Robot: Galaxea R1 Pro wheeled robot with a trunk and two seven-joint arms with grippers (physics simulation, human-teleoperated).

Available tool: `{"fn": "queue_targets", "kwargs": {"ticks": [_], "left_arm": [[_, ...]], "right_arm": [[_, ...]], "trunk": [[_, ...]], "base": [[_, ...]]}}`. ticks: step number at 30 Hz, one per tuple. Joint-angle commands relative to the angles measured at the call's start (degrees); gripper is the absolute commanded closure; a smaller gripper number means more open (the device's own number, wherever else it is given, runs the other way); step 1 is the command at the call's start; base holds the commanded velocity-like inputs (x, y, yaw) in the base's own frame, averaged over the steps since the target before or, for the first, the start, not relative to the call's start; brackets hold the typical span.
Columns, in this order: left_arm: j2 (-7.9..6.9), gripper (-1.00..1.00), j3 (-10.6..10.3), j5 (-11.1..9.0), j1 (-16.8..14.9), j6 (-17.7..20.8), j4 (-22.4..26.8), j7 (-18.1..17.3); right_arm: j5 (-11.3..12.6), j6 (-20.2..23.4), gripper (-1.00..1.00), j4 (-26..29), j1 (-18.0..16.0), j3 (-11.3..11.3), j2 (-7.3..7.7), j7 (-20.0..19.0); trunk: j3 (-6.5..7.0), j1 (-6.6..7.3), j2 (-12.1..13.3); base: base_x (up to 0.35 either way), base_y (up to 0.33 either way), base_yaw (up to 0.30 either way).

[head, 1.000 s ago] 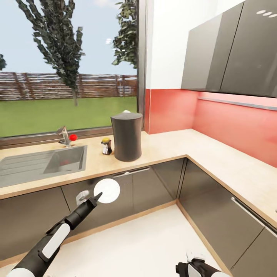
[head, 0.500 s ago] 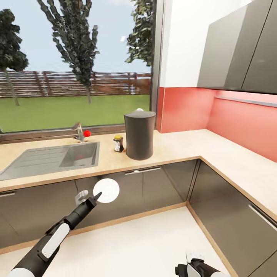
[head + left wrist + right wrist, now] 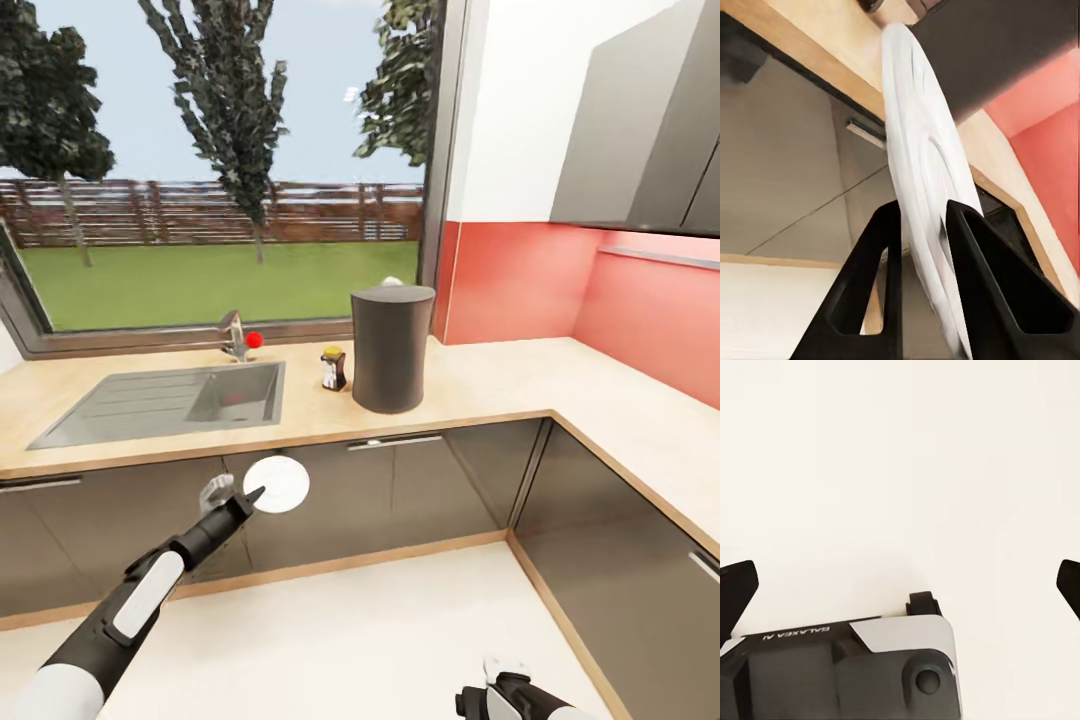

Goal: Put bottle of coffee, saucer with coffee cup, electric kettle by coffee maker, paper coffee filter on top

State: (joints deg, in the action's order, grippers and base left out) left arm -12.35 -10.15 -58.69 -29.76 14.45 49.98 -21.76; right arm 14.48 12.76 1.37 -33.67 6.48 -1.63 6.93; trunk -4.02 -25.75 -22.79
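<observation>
Countertop (image 3: 480, 390) mid-frame already holds coffee maker (image 3: 392, 347), white filter (image 3: 392, 282) on top, bottle (image 3: 333, 368) beside. Left gripper (image 3: 247, 499), lower left, pinches the saucer (image 3: 276, 484); right gripper's (image 3: 900, 577) jaws spread wide. Cup and kettle remain.

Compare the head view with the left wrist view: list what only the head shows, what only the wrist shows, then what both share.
Head view: the bottle of coffee beside the coffee maker, a white scrap on its top, the sink, the window and garden.

Left wrist view: the two black fingers pinching the saucer's rim edge-on, held on edge, not flat.

Both: the saucer in the left gripper, the kitchen countertop, grey cabinet fronts, red wall.
</observation>
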Motion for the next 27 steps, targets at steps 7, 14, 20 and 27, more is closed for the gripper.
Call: {"fn": "queue_targets", "kwargs": {"ticks": [7, 14, 20, 27], "left_arm": [[0.54, 1.0, 1.24, -0.57, -7.29, 8.7, 2.12, 8.62], [2.76, 1.0, 1.13, -0.62, -15.15, 13.14, 2.21, 21.0], [6.75, 1.0, 1.15, -0.64, -18.59, 16.08, 1.76, 34.97], [10.18, 1.0, 1.16, -0.62, -18.69, 17.23, 1.99, 44.26]], "right_arm": [[0.6, 0.18, -1.0, 0.13, -0.03, 0.41, 0.36, 0.15], [0.49, -0.06, -1.0, 0.13, 0.86, 0.46, 0.52, 0.03], [0.31, -0.15, -1.0, 0.13, 1.12, 0.48, 0.5, 0.02], [-1.63, -0.34, -1.0, 0.13, 1.19, 0.47, 0.49, 0.01]], "trunk": [[-0.18, -0.03, -0.13], [-0.18, -0.03, -0.13], [-0.18, -0.03, -0.13], [-0.18, -0.03, -0.13]], "base": [[0.0, 0.0, 0.029], [0.0, 0.0, 0.001], [0.0, 0.0, 0.0], [0.0, 0.0, 0.0]]}}
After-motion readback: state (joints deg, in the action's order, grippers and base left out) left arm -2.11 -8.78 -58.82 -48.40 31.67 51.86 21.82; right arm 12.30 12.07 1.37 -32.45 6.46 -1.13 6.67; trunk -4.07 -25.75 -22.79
